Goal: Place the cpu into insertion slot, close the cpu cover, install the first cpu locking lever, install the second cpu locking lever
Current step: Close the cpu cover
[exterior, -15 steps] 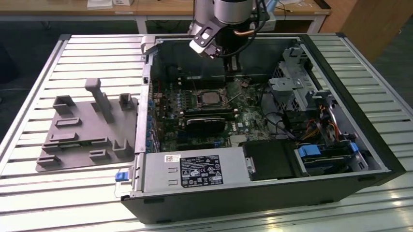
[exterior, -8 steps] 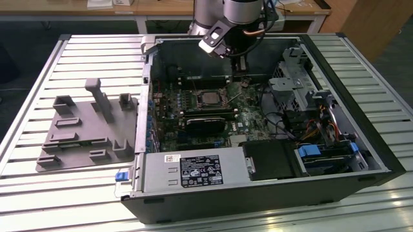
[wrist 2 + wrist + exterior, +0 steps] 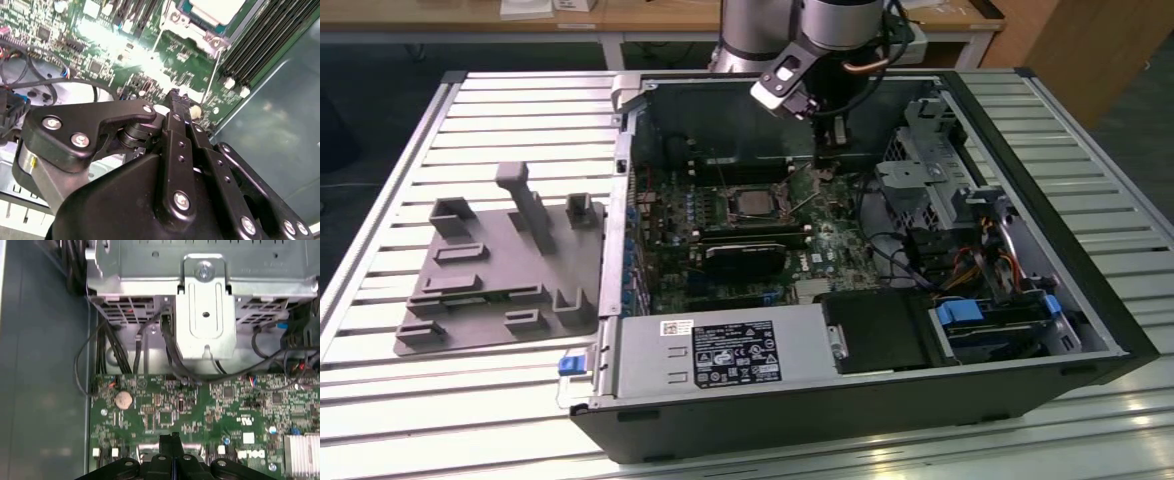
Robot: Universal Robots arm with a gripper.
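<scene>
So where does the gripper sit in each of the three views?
Exterior view: the gripper reaches down inside the computer case, to the exterior view's right of the cpu.
Second wrist view: the gripper tip is over the green motherboard, with the cpu beyond it.
First wrist view: the gripper tip is over the board, short of the coin cell.
Shared landmark: the green motherboard.

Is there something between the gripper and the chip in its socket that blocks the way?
Nothing visible does. In the second wrist view the gripper hangs over the green board beside the socket, where the chip lies. Only a thin metal lever runs from the socket's corner toward the gripper.
</scene>
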